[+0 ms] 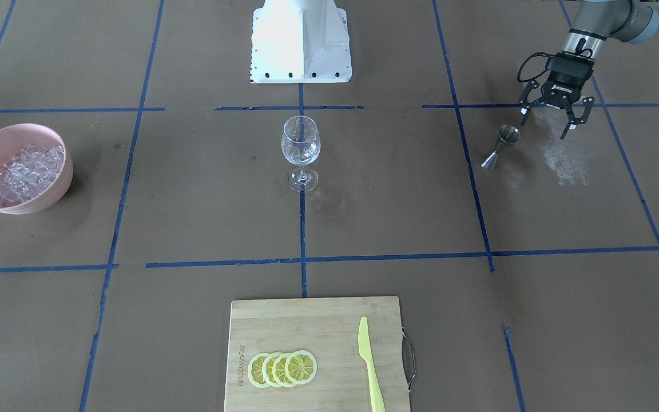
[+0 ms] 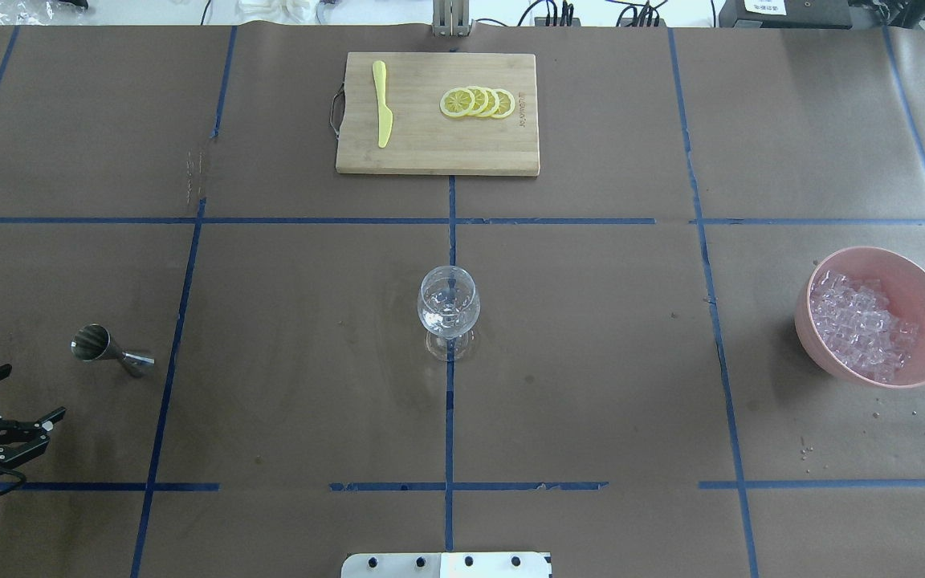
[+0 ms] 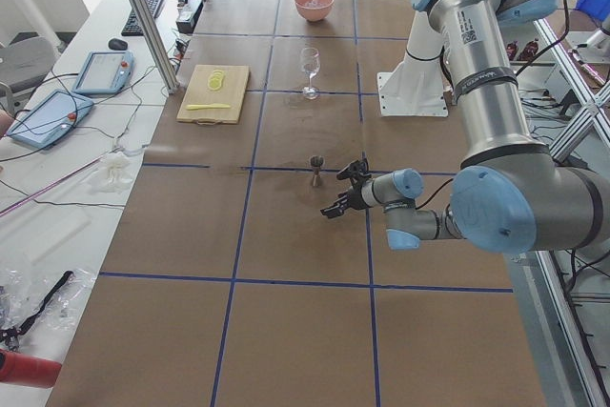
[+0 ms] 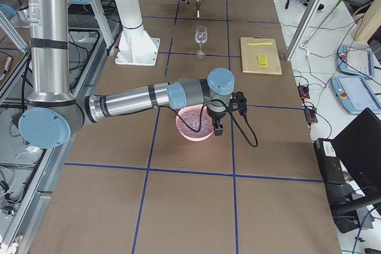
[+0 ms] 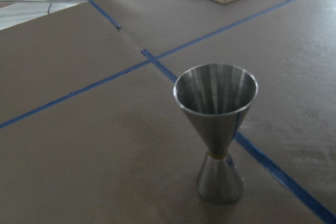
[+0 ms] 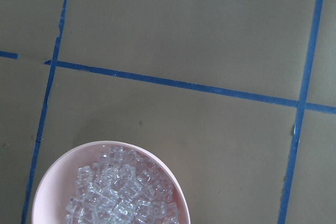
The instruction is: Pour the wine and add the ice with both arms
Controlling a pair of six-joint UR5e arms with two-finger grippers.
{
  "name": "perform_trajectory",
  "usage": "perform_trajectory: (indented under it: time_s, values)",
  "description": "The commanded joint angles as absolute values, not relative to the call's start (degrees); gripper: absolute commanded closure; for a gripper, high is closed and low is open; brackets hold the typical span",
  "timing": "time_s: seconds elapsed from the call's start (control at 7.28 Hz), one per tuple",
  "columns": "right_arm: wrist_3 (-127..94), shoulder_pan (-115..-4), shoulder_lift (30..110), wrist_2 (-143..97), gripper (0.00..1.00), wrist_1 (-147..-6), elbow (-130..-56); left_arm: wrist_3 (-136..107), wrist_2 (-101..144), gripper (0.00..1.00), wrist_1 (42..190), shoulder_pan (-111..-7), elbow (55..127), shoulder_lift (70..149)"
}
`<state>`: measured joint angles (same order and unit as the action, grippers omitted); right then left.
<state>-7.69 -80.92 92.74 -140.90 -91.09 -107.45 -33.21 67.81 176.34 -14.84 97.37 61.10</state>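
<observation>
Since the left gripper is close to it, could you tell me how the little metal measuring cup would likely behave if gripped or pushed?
The measuring cup looks like polished steel, so it is probably stiff and slippery for the left gripper. Standing upright on a small foot with a wider mouth, it may tip if pushed high.

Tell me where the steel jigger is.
Overhead view, left side: the jigger stands upright just beyond the open left hand and well left of the wine glass.

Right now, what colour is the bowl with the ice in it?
Pink, a soft pale pink. The bowl shows best in the overhead exterior view.
</observation>
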Motion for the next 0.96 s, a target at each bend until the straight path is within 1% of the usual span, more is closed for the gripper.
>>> perform_trajectory:
  time_s: [0.0,0.14,0.27,0.41,0.55,0.69,0.82]
  values:
    - [-19.4,-72.8,95.4,-135.7,0.0,-89.5,-113.2,-23.2,85.0,0.0,176.2,-29.6,95.1,61.3]
    - [-25.5,-70.0,96.9,-134.7,0.0,-86.6,-113.6,-16.6,94.7,0.0,175.3,-40.1,94.9,62.4]
    - [-35.4,-65.7,98.6,-132.0,0.0,-82.9,-113.5,-15.5,106.7,0.0,172.4,-50.0,92.4,67.0]
    - [-42.9,-62.0,99.6,-128.6,0.0,-78.3,-113.1,-16.0,113.7,0.0,166.6,-54.9,92.0,70.0]
    - [-45.7,-60.5,100.7,-128.2,0.0,-74.0,-111.5,-16.0,117.6,0.0,158.9,-58.9,92.1,73.6]
    - [-49.2,-59.2,101.0,-126.6,0.01,-71.1,-110.1,-16.0,120.0,0.0,153.9,-61.0,92.2,75.7]
    - [-55.6,-55.7,101.1,-121.4,0.02,-67.3,-109.8,-16.0,120.7,0.0,153.1,-61.5,92.2,76.3]
